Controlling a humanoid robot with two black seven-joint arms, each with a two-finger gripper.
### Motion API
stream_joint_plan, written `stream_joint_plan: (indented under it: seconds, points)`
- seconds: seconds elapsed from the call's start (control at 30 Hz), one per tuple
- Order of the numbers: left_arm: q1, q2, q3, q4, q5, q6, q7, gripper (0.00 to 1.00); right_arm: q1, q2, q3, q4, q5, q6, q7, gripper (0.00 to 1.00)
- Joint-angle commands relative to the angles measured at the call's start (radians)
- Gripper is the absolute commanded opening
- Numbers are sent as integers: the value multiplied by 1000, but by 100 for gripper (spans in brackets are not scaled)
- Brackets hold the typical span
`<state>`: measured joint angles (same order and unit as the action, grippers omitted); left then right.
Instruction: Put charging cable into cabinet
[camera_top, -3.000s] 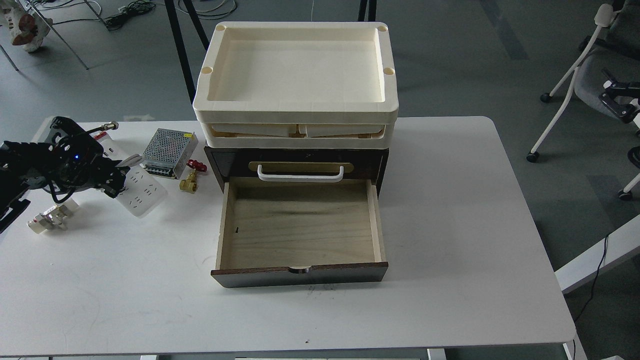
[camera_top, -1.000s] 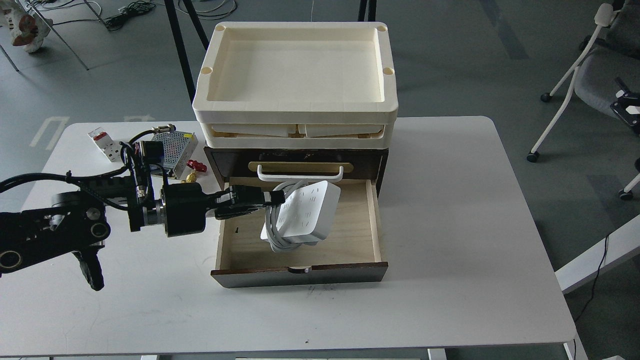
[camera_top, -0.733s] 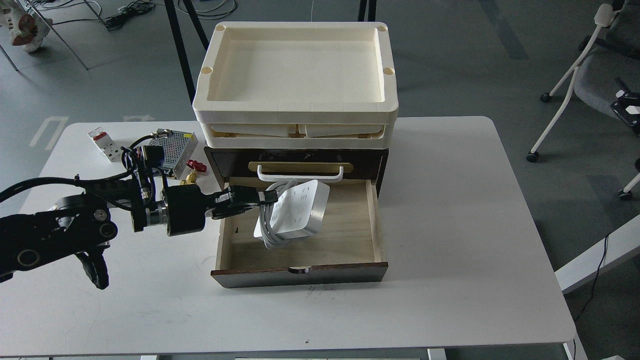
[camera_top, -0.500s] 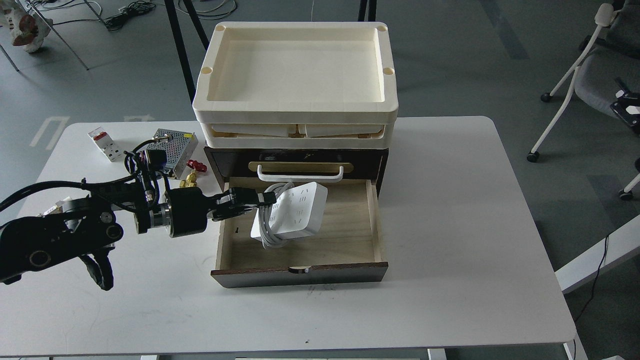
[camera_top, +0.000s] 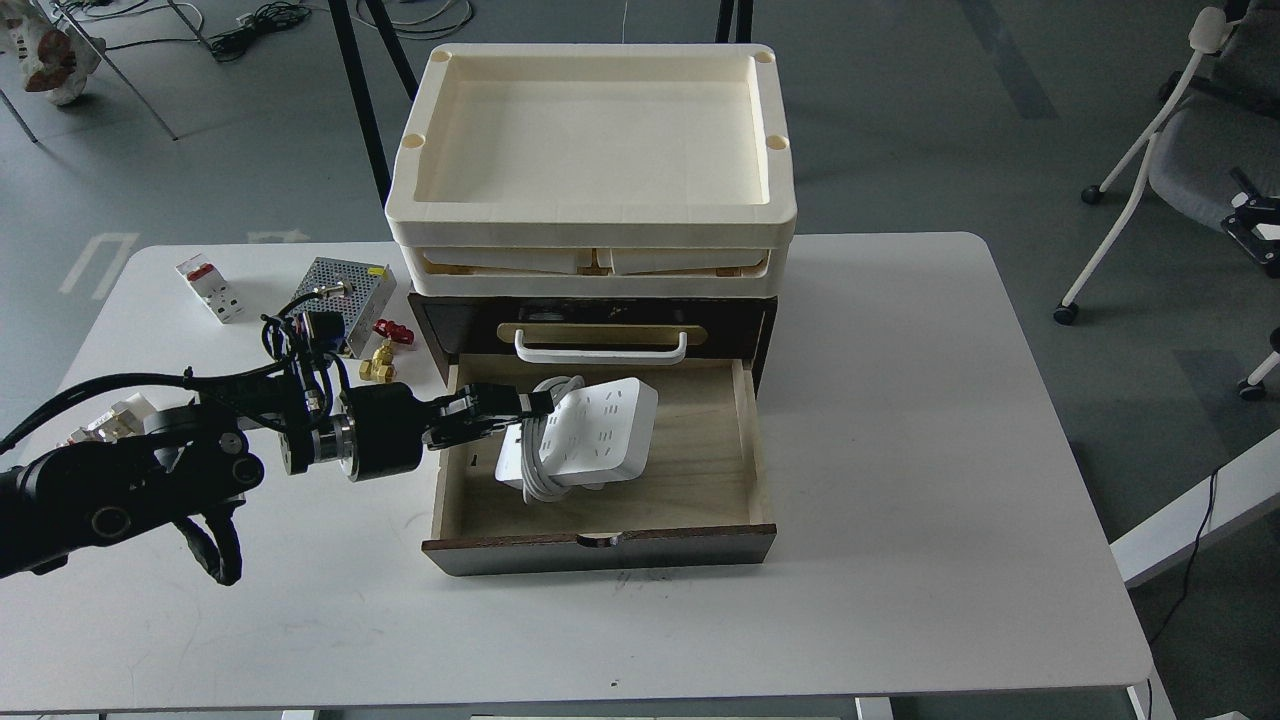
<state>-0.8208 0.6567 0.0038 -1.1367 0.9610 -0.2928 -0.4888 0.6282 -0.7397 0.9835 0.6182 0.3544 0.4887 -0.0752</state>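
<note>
Descent is the change here — the charging cable (camera_top: 590, 435), a white power strip with its cord looped around one end, sits lower in the open drawer (camera_top: 600, 495) than it did 1 second ago, when it was tilted up and held well above the wood. It has also shifted a little to the left and flattened out, so its socket face now points mostly upward. The left gripper (camera_top: 528, 402) reaches in over the drawer's left wall, its 2 fingers pinching the strip's near end where the cord bundles; the grip looks closed on it, not released. The strip appears to be at or almost on the drawer floor, though I cannot tell whether it is truly resting there. The right arm is out of view.

For the task this means the carrying part is nearly over — the cable is already inside the cabinet (camera_top: 595, 325), within the drawer walls. What likely remains is letting go, pulling the arm back over the left wall without dragging the cord, and perhaps shutting the drawer. The loose cord loop could snag a finger on the way out
</note>
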Motion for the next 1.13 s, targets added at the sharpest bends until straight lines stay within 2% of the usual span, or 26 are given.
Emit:
stream_joint_plan:
  seconds: [0.0,0.03,0.1,0.2,0.27,0.33,0.47,0.67,0.8,0.93,1.1]
  points:
    - [2,3,-1,0,-4,0,0,55,-7,0,6,0,0,0,0,100]
    - [8,3,-5,0,-11,0,0,72,-7,0,6,0,0,0,0,100]
    - [17,9,-25,-2,-22,0,0,73,-8,0,7,0,0,0,0,100]
    - [41,21,-85,-2,-39,-11,0,81,-10,-10,9,3,0,0,2,100]
    - [75,56,-140,-9,-76,-17,0,81,-10,-10,17,3,0,0,0,100]
    - [104,122,-201,-27,-108,-58,0,81,-10,-12,24,3,0,0,0,100]
    - [167,233,-290,-23,-224,-196,0,86,-10,-15,40,9,0,0,0,100]
    - [200,360,-384,32,-534,-196,0,93,-4,-7,78,70,0,0,0,100]
    - [195,356,-543,171,-750,-196,0,93,2,-1,78,190,-3,0,0,100]
    - [184,316,-678,305,-820,-196,0,97,7,31,63,299,-8,0,0,100]
    - [164,221,-697,322,-820,-196,0,99,7,65,76,301,-9,0,2,100]
